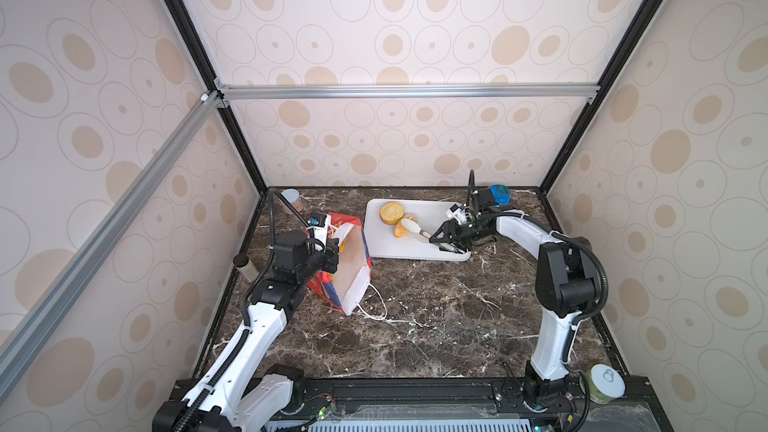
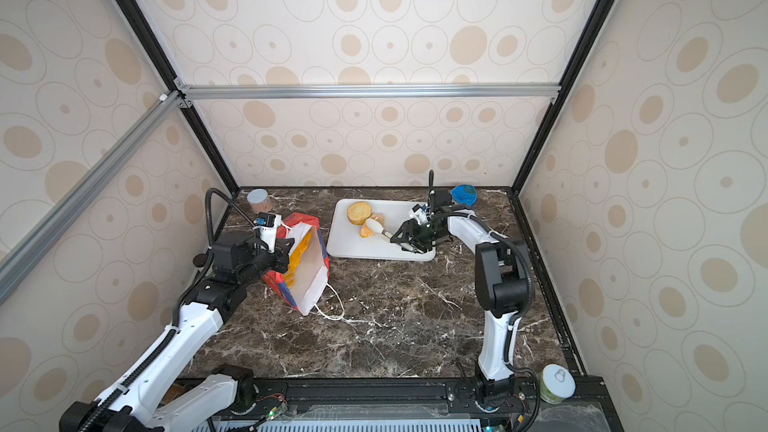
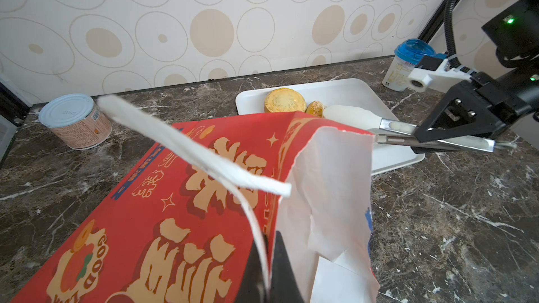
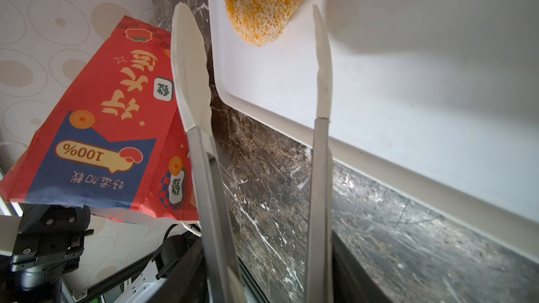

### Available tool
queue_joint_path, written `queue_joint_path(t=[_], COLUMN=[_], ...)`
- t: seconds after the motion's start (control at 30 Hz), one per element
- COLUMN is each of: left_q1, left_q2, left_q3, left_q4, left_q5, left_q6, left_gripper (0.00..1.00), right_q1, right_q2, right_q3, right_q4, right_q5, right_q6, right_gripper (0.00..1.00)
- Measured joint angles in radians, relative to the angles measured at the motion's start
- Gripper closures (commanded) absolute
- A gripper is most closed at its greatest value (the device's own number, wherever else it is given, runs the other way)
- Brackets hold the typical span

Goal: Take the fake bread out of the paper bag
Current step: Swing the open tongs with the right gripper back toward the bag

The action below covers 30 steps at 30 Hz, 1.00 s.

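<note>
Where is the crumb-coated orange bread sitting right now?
In both top views the crumb-coated orange bread lies on the white tray, right of the paper bag, just nearer the robot than the round bun, at the tips of the tongs.

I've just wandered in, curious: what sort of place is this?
Probably a robot test booth dressed as a kitchen counter: aluminium frame, marble-look tabletop, fake bread on a white tray.

A robotics lab test booth, dressed like a home kitchen. A dark marble-look tabletop (image 1: 436, 326) is boxed in by wallpapered panels (image 1: 415, 35) with beige ovals, held in aluminium framing (image 1: 407, 91) behind and above the tabletop. Two white robot arms (image 1: 555, 338) are bolted to a black rail (image 1: 415, 392) along its near edge; a tin (image 1: 291, 198) and a blue-lidded tub (image 1: 500, 194) stand in its far corners.
</note>
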Motion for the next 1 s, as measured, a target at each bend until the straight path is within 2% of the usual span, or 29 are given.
queue_joint_path(t=[0.2,0.3,0.47,0.6,0.77,1.0], left_q1=[-0.004,-0.015,-0.079,-0.106,-0.117,-0.128], left_q2=[0.017,0.020,0.022,0.037,0.038,0.000], left_q3=[-0.002,-0.002,-0.002,-0.001,-0.001,-0.002], left_q4=[0.006,-0.012,-0.029,-0.040,-0.038,-0.075], left_q5=[0.034,0.040,-0.008,-0.048,-0.055,-0.027], left_q6=[0.023,0.033,0.055,0.061,0.066,0.101], left_gripper=[1.00,1.00,1.00,1.00,1.00,1.00], right_q1=[0.016,0.070,0.254,0.374,0.487,0.530], right_q2=[-0.199,-0.319,-0.521,-0.622,-0.646,-0.441], right_q3=[-0.090,-0.132,-0.208,-0.257,-0.322,-0.332], right_q4=[-0.065,-0.091,-0.129,-0.146,-0.074,0.137], right_q5=[0.001,0.007,0.010,0.013,0.017,0.022], right_q6=[-0.013,-0.012,0.023,0.080,0.183,0.302], right_gripper=[0.46,0.46,0.46,0.46,0.48,0.50])
